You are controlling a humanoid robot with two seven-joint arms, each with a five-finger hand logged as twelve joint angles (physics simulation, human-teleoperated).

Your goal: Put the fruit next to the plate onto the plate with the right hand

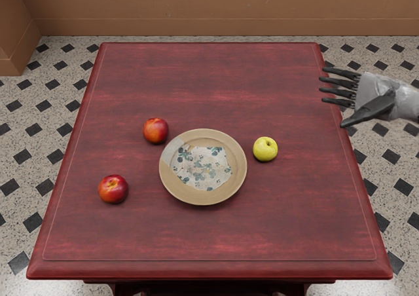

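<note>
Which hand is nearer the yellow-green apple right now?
Right. The right hand hovers open at the right edge of the table, up and right of the yellow-green apple, not touching it. The left hand is not in view.

The bench (209, 80) is dark red, the plate (167, 175) tan with a green leaf pattern, the apple (265, 148) yellow-green.

You have a dark red wooden counter (209, 230) standing on a speckled floor (33, 112) set with black diamond tiles. One red apple (112, 188) lies toward the counter's front-left. A brown wall (196, 8) runs behind.
</note>
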